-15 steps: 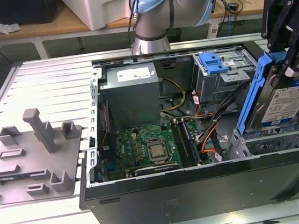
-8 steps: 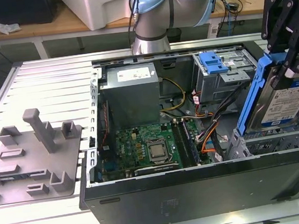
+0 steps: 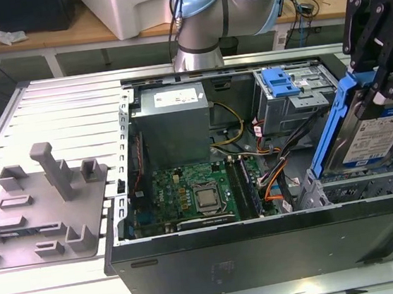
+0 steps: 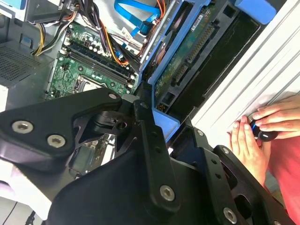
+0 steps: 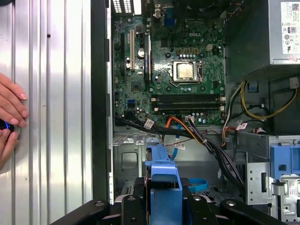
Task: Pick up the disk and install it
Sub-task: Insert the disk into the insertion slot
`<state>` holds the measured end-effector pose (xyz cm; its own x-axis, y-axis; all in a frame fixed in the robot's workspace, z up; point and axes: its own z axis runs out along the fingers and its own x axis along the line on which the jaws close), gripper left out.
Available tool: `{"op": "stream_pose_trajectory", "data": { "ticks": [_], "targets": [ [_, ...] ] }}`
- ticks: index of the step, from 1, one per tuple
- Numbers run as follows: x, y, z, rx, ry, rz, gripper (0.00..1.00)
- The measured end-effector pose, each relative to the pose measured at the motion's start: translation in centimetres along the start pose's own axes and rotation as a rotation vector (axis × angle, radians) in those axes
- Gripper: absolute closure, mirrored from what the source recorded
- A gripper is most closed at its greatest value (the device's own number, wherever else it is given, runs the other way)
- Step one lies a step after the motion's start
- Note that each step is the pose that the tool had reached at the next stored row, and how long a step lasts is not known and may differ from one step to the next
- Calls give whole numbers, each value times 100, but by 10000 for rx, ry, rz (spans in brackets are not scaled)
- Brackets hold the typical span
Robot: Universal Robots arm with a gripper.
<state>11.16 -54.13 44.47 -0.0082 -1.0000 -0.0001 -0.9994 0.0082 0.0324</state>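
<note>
- Holding the flat rectangular silver metal disk (image 3: 387,136), which has a white-and-blue label and a blue plastic bracket round its edges, the black gripper (image 3: 373,77) sits at the exterior view's right; we see its fingers pinched onto the disk's upper part.
- We see the disk up off the table and tilted, label side towards the exterior camera, over the near right corner of the open black metal computer case (image 3: 265,249).
- Its lower edge is just above a grey perforated metal bay (image 3: 371,185); we cannot tell if they touch.
- In the second wrist view the disk (image 4: 187,61) shows a green circuit-board underside framed by the blue bracket, with the gripper (image 4: 159,117) clamped on its end.
- In the first wrist view the disk (image 5: 163,176) is edge-on, its blue bracket sticking out from the gripper (image 5: 164,201) above the case interior.
- Inside the case we note a green motherboard (image 3: 187,190) in the middle, a large grey metal power supply box (image 3: 172,118) on the far side, and a grey metal drive cage with a blue plastic latch (image 3: 282,84) far right.
- Black, orange and yellow cables (image 3: 274,173) run between the motherboard and the bays.
- A grey plastic fixture plate with upright blocks (image 3: 43,200) lies on the ribbed aluminium table (image 3: 63,98) at the exterior view's left, well apart from the disk.
- A person's hands (image 4: 262,126) rest on the ribbed table beside the case, fingers round a small dark knob.
- The grey-and-blue robot arm (image 3: 215,3) stands beyond the case.
</note>
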Motion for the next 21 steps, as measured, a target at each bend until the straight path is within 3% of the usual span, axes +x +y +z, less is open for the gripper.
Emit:
{"op": "stream_pose_trajectory", "data": {
  "ticks": [21],
  "targets": [
    [5, -2, 66, -7, -1, 6, 63]
  ]
}}
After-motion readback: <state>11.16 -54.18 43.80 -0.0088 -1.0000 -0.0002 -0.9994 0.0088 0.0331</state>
